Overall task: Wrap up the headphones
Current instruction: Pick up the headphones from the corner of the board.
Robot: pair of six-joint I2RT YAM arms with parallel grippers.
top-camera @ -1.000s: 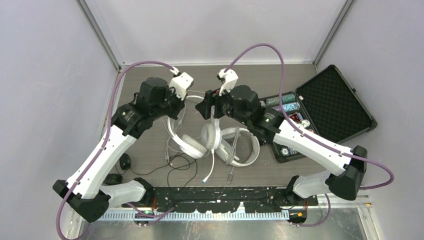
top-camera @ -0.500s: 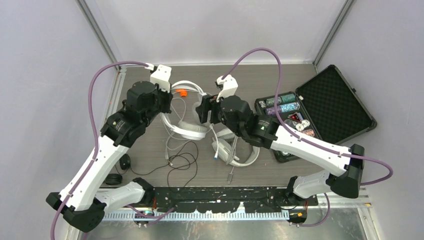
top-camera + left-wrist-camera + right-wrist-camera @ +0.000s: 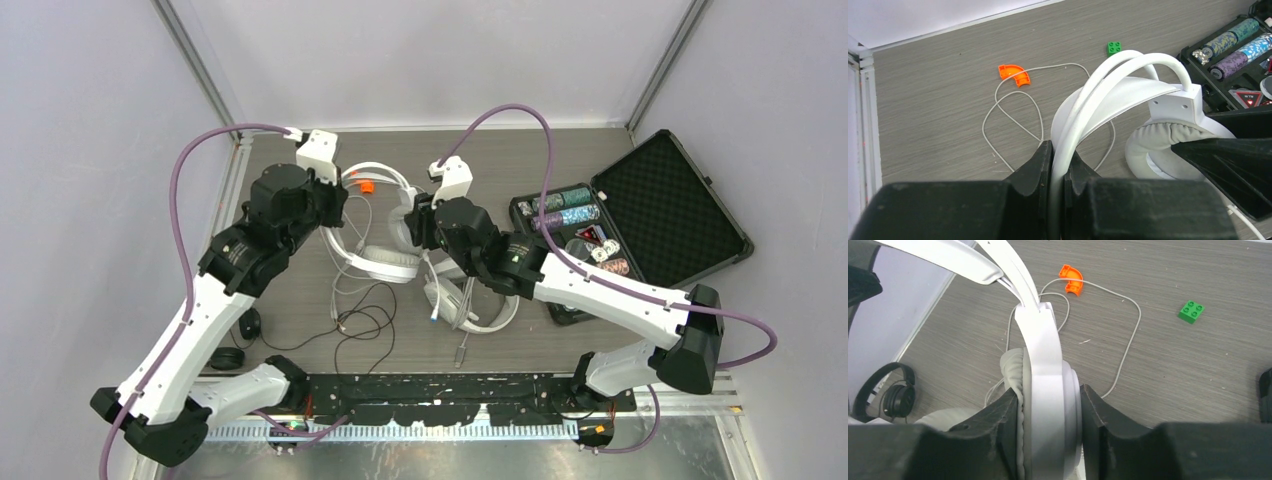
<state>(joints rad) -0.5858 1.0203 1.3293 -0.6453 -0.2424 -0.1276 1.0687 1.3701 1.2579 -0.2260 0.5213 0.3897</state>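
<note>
- Top external view: a white headset (image 3: 385,172) is left of the open case (image 3: 665,205), between the two arms.
- Left gripper (image 3: 335,205) is on the part of the band far from the case. In its wrist view the fingers (image 3: 1040,160) are pressed on both sides of the thin band (image 3: 1128,70), so it pinches the headset.
- Right gripper (image 3: 410,225) is on the side of the headset nearer to the case. In its wrist view the two fingers (image 3: 1008,410) squeeze one padded cup (image 3: 1045,365) from both sides.
- A second headset (image 3: 505,310) lies flat on the table (image 3: 560,150), just left of the case and nearer to the arm bases.
- A black headset (image 3: 240,335) lies far left of the case, at the table edge.
- A thin white cord (image 3: 998,110) lies in loops on the table, left of the case.
- An orange piece (image 3: 1015,75) touches this cord; a green brick (image 3: 1114,47) lies between it and the case.
- Chips (image 3: 565,205) stand in rows in the left half of the case.
</note>
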